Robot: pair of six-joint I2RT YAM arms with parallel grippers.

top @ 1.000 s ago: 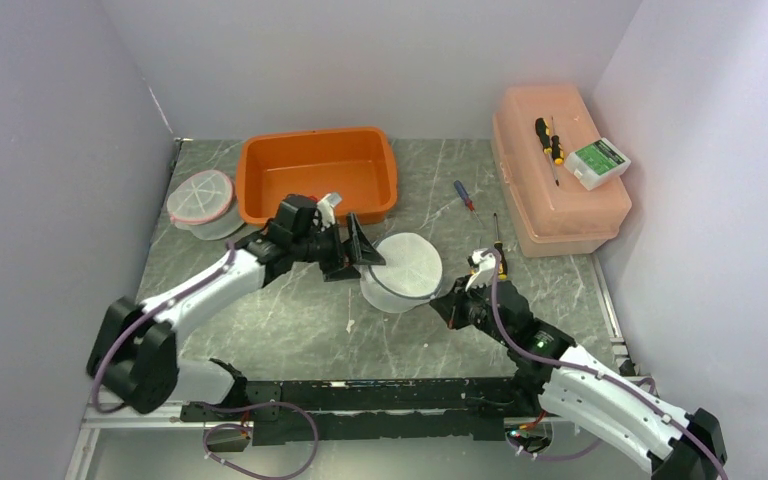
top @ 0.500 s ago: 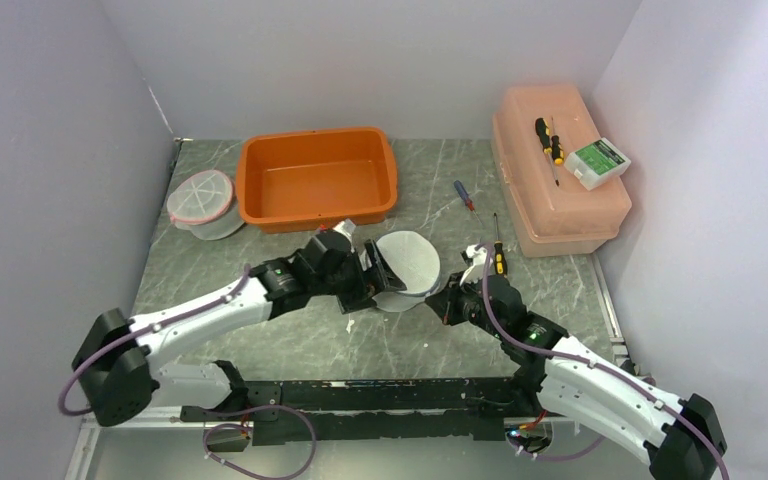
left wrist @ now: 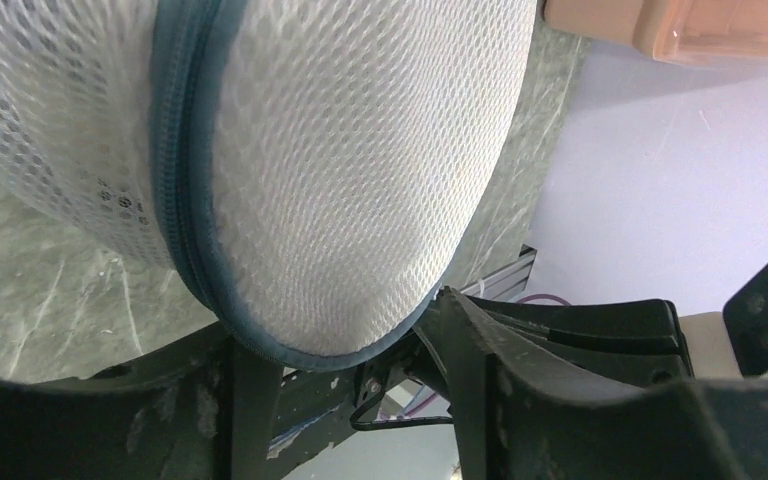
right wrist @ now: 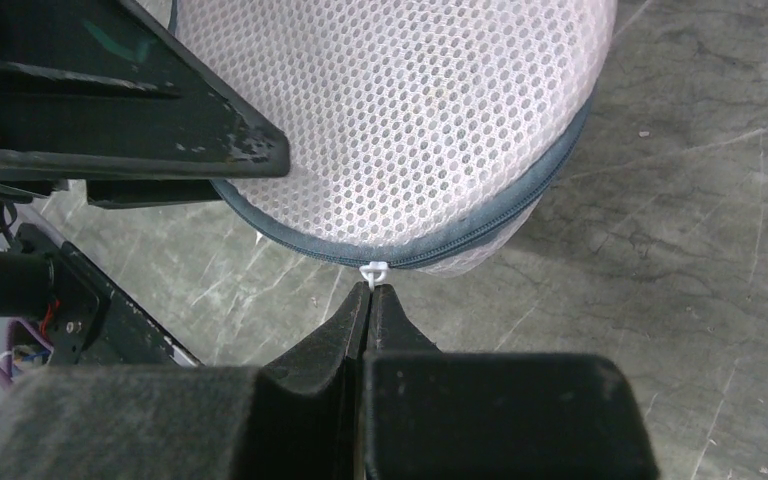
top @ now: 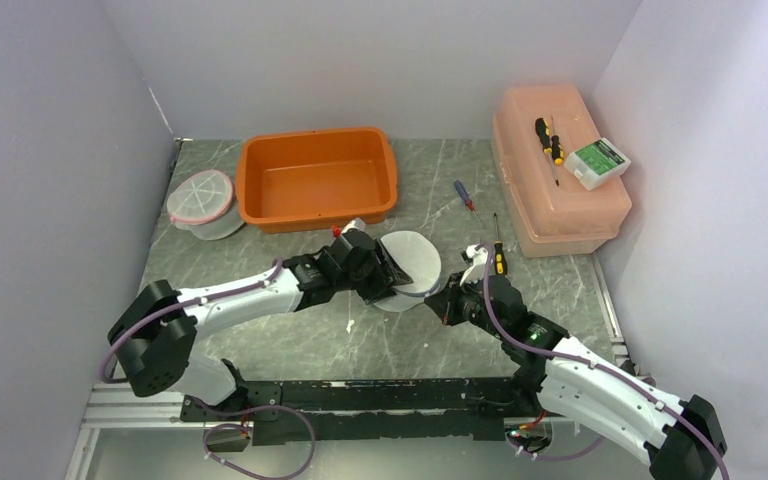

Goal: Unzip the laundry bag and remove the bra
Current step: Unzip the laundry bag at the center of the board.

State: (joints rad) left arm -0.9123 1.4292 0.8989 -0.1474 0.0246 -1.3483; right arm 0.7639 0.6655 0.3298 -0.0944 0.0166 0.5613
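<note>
The round white mesh laundry bag (top: 410,262) with a blue-grey zipper lies tilted at the table's middle. My left gripper (top: 384,277) is closing on it from the left, a finger on each side of its domed body (left wrist: 340,200). My right gripper (top: 441,301) is at the bag's right edge, jaws pressed together on the small white zipper pull (right wrist: 373,270). The zipper (right wrist: 500,225) looks closed along the part I see. The bra is hidden inside the bag.
An orange tub (top: 253,205) stands behind the bag. A second mesh bag (top: 201,200) lies at the far left. A pink lidded box (top: 560,205) at the right carries screwdrivers and a green-white box (top: 597,162). Two screwdrivers (top: 464,194) (top: 498,256) lie near the box.
My left arm has moved down and to the right over the bag, toward my right gripper. My right gripper has barely moved and still pinches the zipper pull.
</note>
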